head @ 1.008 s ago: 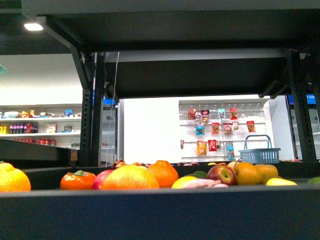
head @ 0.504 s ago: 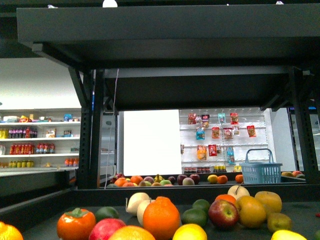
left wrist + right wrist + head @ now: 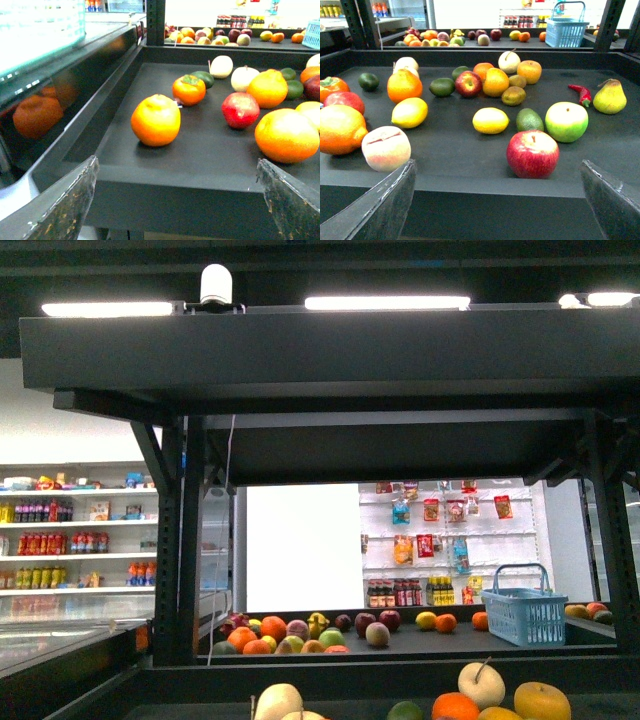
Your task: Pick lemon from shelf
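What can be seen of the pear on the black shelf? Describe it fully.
The pear, seen only in the right wrist view, is yellow with a green tinge, smooth and slightly glossy, broad at the base and narrowing to a neck with a thin brown stem. It stands roughly upright on the dark shelf, off to one side of the other fruit. A red chilli lies close beside it; whether they touch is unclear.

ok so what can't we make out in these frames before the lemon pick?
- Front view: bright yellow oval lemon not visible; bottom edge cuts off the near board of the black metal shelf.
- Front view: neither claw in frame.
- Left wrist view: pale yellow fruit cut by the frame edge, partly behind a big orange fruit; unidentifiable.
- Wrist views: left claw and right claw show fingertips only.
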Available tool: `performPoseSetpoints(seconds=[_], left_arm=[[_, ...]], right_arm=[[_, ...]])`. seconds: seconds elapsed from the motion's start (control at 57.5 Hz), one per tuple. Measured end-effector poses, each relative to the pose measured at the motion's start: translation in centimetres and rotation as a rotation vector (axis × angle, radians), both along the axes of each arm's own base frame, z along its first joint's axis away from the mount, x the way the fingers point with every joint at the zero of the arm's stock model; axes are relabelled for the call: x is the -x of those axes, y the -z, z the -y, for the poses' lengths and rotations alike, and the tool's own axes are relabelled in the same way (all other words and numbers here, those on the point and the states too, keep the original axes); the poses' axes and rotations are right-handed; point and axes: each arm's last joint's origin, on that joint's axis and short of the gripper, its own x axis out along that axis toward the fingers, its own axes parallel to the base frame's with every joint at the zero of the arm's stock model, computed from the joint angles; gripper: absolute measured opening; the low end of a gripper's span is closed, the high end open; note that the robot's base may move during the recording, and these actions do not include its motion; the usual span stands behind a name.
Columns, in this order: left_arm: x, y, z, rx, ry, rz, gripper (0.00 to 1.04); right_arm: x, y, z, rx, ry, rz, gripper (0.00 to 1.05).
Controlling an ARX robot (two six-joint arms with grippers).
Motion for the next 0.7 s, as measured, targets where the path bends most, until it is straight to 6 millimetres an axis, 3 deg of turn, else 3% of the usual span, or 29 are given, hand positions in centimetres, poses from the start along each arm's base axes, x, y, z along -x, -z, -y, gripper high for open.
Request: performPoseSetpoints(seconds=[0.695], left_arm=[[0.0,0.0,0.0,0.0,0.0,0.0,0.97]], right_arm=[[0.0,0.0,0.0,0.0,0.0,0.0,0.97]])
